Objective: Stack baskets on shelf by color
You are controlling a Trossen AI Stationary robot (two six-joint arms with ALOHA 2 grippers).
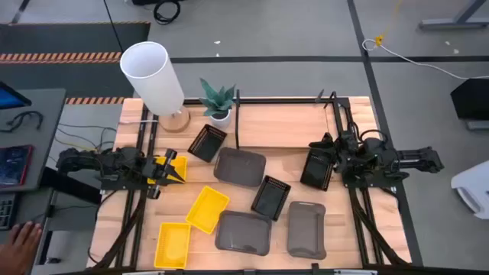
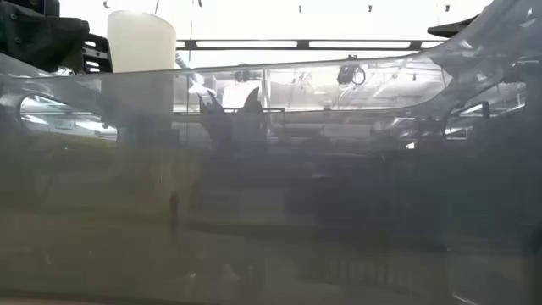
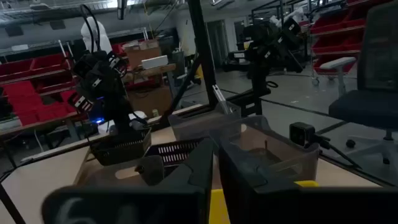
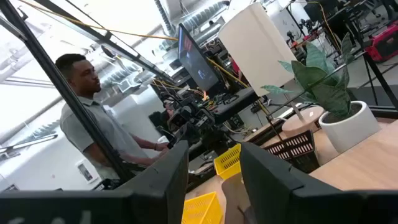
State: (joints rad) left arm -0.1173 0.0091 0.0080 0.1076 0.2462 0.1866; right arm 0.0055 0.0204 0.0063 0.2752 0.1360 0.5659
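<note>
My left gripper (image 1: 170,169) is at the table's left, shut on nothing above a yellow basket (image 1: 179,165), which also shows in the right wrist view as the yellow basket (image 4: 227,159). My right gripper (image 1: 330,165) stands open at the right, its fingers at the far end of a black perforated basket (image 1: 316,169) that sits on the table. Lying flat on the table are two more yellow baskets (image 1: 207,208), two black ones (image 1: 270,196) and three dark grey ones (image 1: 240,166). The black-frame shelf (image 1: 286,100) stands at the far middle. My left gripper has nothing between its two fingers, coming level from the table's left. Yellow shows below the fingers and shows again beside one finger (image 3: 306,183). The basket sits on the table under the gripper. My right gripper is right at the black basket's far rim; I cannot tell whether it touches it.
A white lamp (image 1: 153,76) and a potted plant (image 1: 219,101) stand at the far left of the table. A person sits left of the table, one hand (image 1: 15,241) at its near left. A translucent grey surface (image 2: 271,195) fills the low view.
</note>
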